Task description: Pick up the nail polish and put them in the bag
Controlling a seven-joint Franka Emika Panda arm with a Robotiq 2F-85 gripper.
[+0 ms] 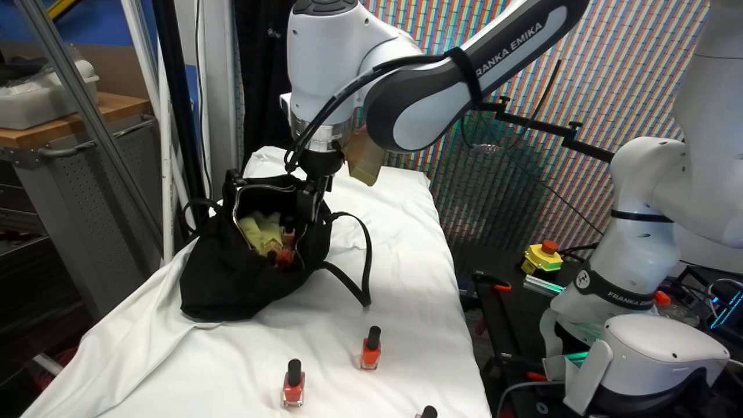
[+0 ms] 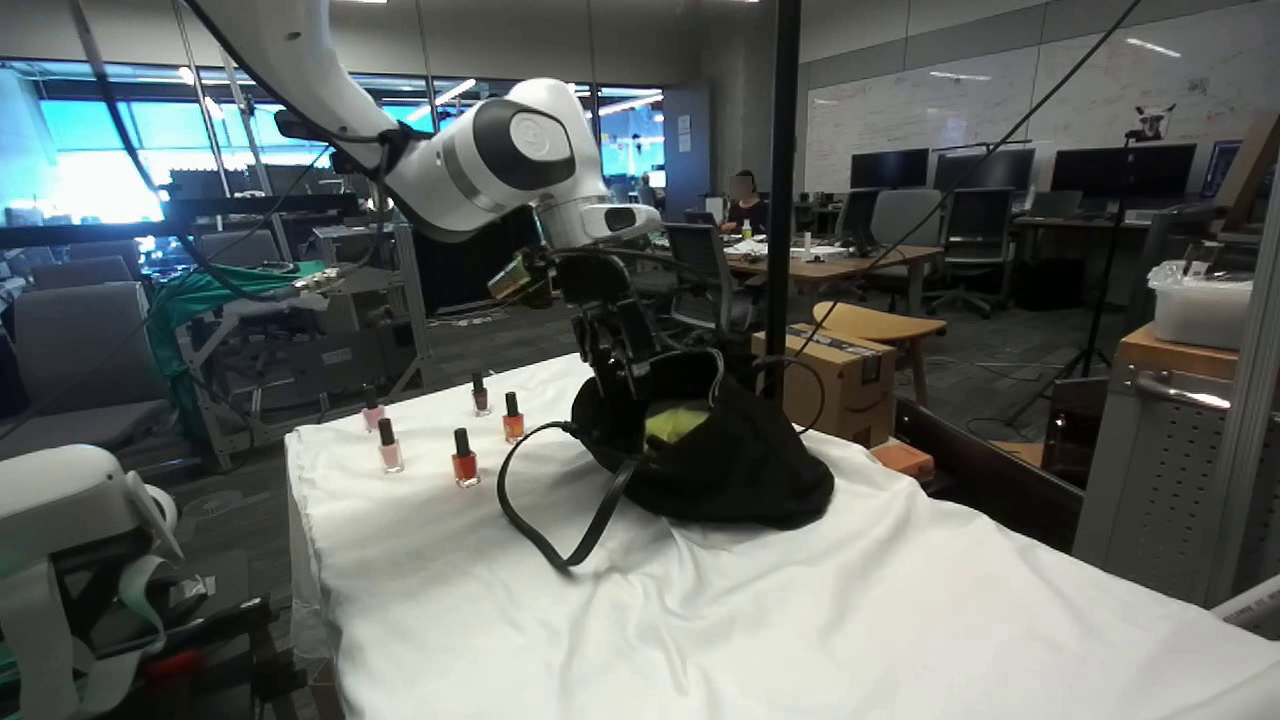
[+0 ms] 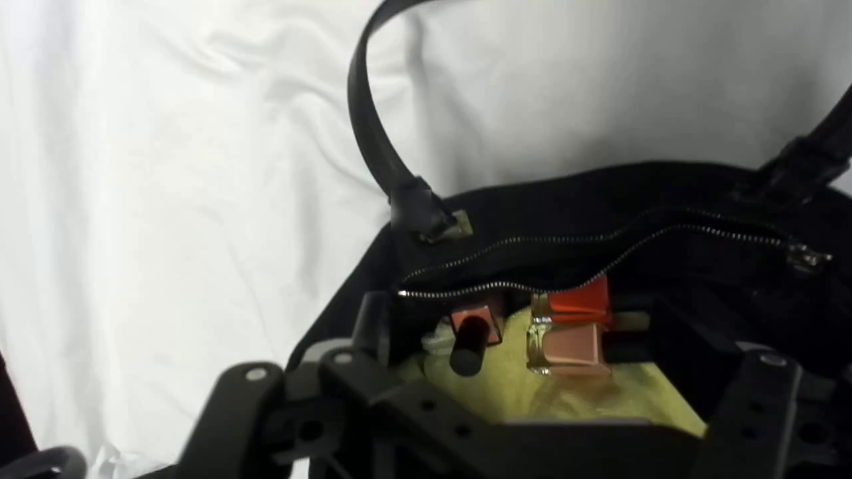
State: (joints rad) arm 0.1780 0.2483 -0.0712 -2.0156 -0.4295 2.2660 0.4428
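The black bag [image 1: 244, 284] lies on the white-covered table with its zipped mouth open. It also shows in an exterior view [image 2: 730, 470]. My gripper [image 3: 532, 332] is open and reaches down into the bag's mouth; it also shows in an exterior view [image 2: 620, 375]. Between its fingers, inside the bag, lie an orange-red bottle [image 3: 579, 298], a pinkish bottle [image 3: 571, 348] and a bottle with its dark cap toward the camera [image 3: 470, 342]. Several more nail polish bottles stand upright on the table, including a red one [image 2: 465, 465], an orange one [image 2: 513, 424] and a pale pink one [image 2: 390, 455].
Yellow crumpled stuffing [image 2: 678, 422] fills part of the bag. A looped handle [image 1: 367, 261] spreads onto the cloth beside the bag. The white robot base [image 1: 656, 348] and an emergency stop [image 1: 543, 260] are beyond the table's edge. A cardboard box [image 2: 830, 380] stands behind the bag.
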